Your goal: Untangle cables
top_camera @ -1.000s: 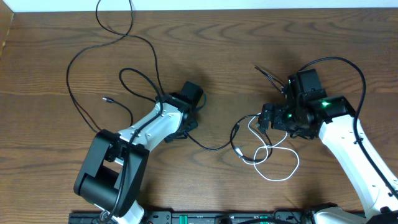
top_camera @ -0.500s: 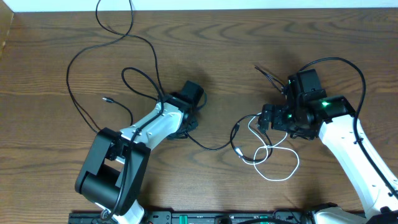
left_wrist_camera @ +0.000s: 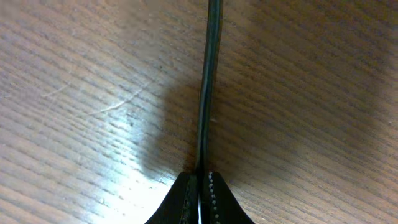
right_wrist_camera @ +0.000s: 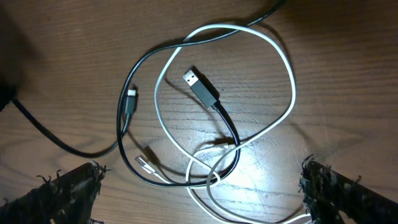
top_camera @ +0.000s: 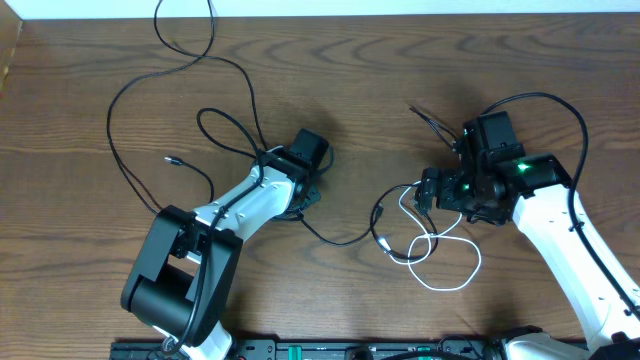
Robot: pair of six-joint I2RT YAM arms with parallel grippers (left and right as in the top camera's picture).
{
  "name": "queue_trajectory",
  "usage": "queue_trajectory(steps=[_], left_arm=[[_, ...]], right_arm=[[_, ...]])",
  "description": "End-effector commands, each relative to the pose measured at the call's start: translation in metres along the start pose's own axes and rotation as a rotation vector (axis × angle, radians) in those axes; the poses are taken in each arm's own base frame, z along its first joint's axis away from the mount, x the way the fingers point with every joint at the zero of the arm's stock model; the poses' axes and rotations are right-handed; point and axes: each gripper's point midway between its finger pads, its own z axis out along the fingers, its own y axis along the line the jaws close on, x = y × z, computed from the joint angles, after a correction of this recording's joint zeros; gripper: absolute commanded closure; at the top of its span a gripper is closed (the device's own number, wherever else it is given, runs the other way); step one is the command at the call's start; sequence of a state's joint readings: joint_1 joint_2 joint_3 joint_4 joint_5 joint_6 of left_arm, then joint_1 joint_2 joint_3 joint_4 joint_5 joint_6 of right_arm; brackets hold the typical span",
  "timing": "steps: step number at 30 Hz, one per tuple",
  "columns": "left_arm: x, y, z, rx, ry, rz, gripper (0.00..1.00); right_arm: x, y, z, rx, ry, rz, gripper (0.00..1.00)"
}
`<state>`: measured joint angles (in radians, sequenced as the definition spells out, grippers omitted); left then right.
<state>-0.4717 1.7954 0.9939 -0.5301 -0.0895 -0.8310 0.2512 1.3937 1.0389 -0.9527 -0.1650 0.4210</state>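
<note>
- Table: brown wood-grain top; everything listed below lies on or hangs over it.
- White cable: the landmark for this list. A thin cord in loose overlapping loops under the right arm's wrist. In the right wrist view it forms one wide ring and crosses itself low in the picture.
- Right gripper: hangs directly over the white cable. Its jaws are spread wide, with one fingertip on either side of the loops and nothing gripped between them.
- Black cable: a thin cord pinched at the left gripper. In the overhead view it curves across the wood to the white cable and joins the tangle there.
- Left gripper: well apart from the white cable, on its left. Its jaws are closed tight on the black cable, which leads straight away from the fingertips over the wood.
- USB plug: a flat rectangular plug on a black cord, lying inside the white cable's wide ring. The cord crosses the white cable lower down; which one lies on top cannot be told.
- Small plug: just outside the white cable's ring on its left, on a black cord that curves away to the left gripper.
- Black loops: farthest from the white cable, beyond the left gripper, sweeping up to the table's far edge. Whether they belong to the gripped cord cannot be told.
</note>
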Motion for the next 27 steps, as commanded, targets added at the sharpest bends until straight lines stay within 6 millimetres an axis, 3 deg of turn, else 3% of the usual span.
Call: queue_trajectory(steps=[1, 5, 8, 12, 13, 17, 19, 21, 22, 24, 25, 27], left_arm=[[0.01, 0.018, 0.025, -0.059, 0.047, 0.085, 0.92], [-0.018, 0.011, 0.014, -0.013, -0.002, 0.254, 0.92], [-0.048, 0.006, -0.006, 0.026, -0.066, 0.298, 0.92], [-0.094, 0.003, -0.047, 0.087, -0.184, 0.244, 0.92], [-0.115, 0.003, -0.069, 0.115, -0.248, 0.229, 0.93], [-0.164, 0.004, -0.128, 0.176, -0.434, 0.245, 0.93], [-0.181, 0.006, -0.154, 0.207, -0.501, 0.219, 0.92], [-0.181, 0.001, -0.167, 0.279, -0.499, 0.204, 0.92], [-0.176, -0.002, -0.167, 0.31, -0.473, 0.189, 0.87], [-0.158, -0.006, -0.159, 0.352, -0.375, 0.148, 0.63], [-0.147, -0.008, -0.153, 0.366, -0.314, 0.134, 0.56], [-0.118, -0.011, -0.141, 0.391, -0.174, 0.122, 0.25]], right_arm=[[0.002, 0.002, -0.001, -0.008, 0.002, 0.003, 0.01], [0.003, 0.002, -0.001, -0.006, 0.006, 0.004, 0.01], [0.003, 0.002, -0.001, -0.006, 0.005, 0.004, 0.01], [0.003, 0.002, -0.001, -0.006, 0.005, 0.004, 0.01], [0.003, 0.002, -0.001, -0.006, 0.005, 0.004, 0.01], [0.001, 0.002, -0.001, -0.008, -0.001, 0.002, 0.01], [-0.001, 0.003, -0.001, -0.012, -0.008, 0.001, 0.01], [-0.002, 0.004, -0.001, -0.015, -0.015, 0.0, 0.01], [-0.003, 0.004, -0.001, -0.017, -0.019, -0.001, 0.01], [-0.005, 0.005, -0.001, -0.019, -0.025, -0.002, 0.01], [-0.005, 0.005, -0.001, -0.02, -0.026, -0.002, 0.01], [-0.005, 0.005, -0.001, -0.02, -0.025, -0.002, 0.01]])
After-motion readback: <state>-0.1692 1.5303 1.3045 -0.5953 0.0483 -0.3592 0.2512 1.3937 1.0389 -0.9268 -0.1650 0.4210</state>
